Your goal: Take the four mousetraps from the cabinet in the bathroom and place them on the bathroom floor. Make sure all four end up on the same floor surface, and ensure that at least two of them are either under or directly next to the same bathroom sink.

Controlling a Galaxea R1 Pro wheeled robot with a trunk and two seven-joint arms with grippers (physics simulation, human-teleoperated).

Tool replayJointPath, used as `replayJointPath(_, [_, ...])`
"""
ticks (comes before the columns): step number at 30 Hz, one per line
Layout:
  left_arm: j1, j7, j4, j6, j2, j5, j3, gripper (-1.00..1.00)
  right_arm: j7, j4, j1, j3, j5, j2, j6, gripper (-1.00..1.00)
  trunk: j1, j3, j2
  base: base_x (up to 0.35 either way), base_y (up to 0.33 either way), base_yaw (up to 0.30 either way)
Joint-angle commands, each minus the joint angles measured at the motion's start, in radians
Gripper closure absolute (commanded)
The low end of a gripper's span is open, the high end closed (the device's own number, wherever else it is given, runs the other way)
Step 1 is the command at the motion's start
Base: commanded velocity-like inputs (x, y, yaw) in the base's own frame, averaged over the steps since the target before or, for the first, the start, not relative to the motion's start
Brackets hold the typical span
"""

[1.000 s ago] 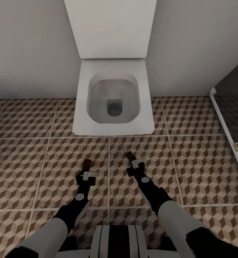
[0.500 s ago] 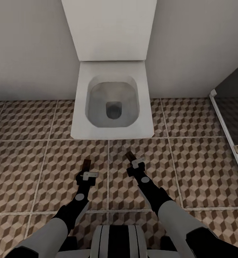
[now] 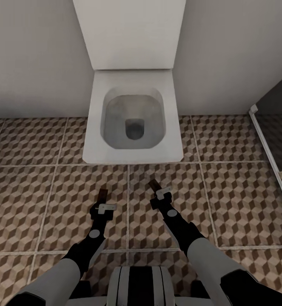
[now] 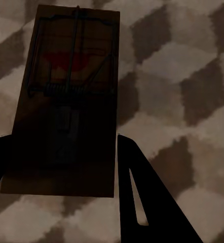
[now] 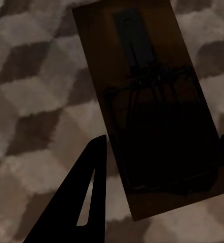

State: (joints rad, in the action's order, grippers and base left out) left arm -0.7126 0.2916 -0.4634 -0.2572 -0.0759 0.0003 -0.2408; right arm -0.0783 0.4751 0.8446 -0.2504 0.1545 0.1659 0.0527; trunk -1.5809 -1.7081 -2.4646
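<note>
I hold a mousetrap in each hand above the bathroom floor (image 3: 234, 199). In the head view my left gripper (image 3: 103, 199) is shut on a brown mousetrap (image 3: 103, 194) that points forward. My right gripper (image 3: 157, 190) is shut on a second mousetrap (image 3: 153, 185). The left wrist view shows the board with its red mark (image 4: 66, 101) between the dark fingers (image 4: 142, 202) of the left gripper (image 4: 59, 147). In the right wrist view the other board (image 5: 147, 111) sits in the right gripper (image 5: 162, 147), beside one finger (image 5: 86, 197). The cabinet and the bathroom sink are out of view.
A square white toilet (image 3: 132, 119) with its lid up stands against the pale wall straight ahead, close to both grippers. At the right a dark glass panel (image 3: 281, 106) has a white frame (image 3: 268, 148) running along the floor. Tiled floor spreads to both sides.
The whole picture has shifted slightly, so the camera has moved: the toilet sits a little more to the left. Both arms and their mousetraps keep the same pose.
</note>
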Motion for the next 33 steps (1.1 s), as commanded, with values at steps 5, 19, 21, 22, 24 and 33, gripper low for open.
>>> replayJointPath(5, [-0.001, 0.014, 0.000, -0.001, 0.001, -0.003, -0.008, 1.00, -0.008, -0.001, 0.001, -0.004, 0.007, 0.000, 0.001, 1.00, -0.019, -0.016, -0.035, 0.000, 0.000, 0.000])
replayJointPath(19, [-0.001, 0.014, 0.000, -0.001, 0.001, -0.003, -0.008, 1.00, -0.008, -0.001, 0.001, -0.004, 0.007, 0.000, 0.001, 1.00, -0.022, -0.052, -0.037, 0.000, 0.000, 0.000])
replayJointPath(21, [-0.001, 0.014, 0.000, -0.001, 0.001, -0.003, -0.008, 1.00, -0.008, -0.001, 0.001, -0.004, 0.007, 0.000, 0.001, 1.00, -0.022, -0.054, -0.037, 0.000, 0.000, 0.000])
replayJointPath(22, [-0.001, 0.014, 0.000, -0.001, 0.001, -0.003, -0.008, 1.00, -0.008, -0.001, 0.001, -0.004, 0.007, 0.000, 0.001, 1.00, -0.022, -0.055, -0.037, 0.000, 0.000, 0.000])
replayJointPath(24, [-0.001, 0.014, 0.000, -0.001, 0.001, -0.003, -0.008, 1.00, -0.008, -0.001, 0.001, -0.004, 0.006, 0.000, 0.001, 1.00, -0.022, -0.056, -0.037, 0.000, 0.000, 0.000])
replayJointPath(33, [-0.001, 0.011, 0.000, -0.014, 0.001, -0.004, -0.008, 1.00, -0.006, -0.005, 0.001, -0.004, 0.008, 0.000, 0.013, 1.00, -0.022, -0.058, -0.037, 0.000, 0.000, 0.000])
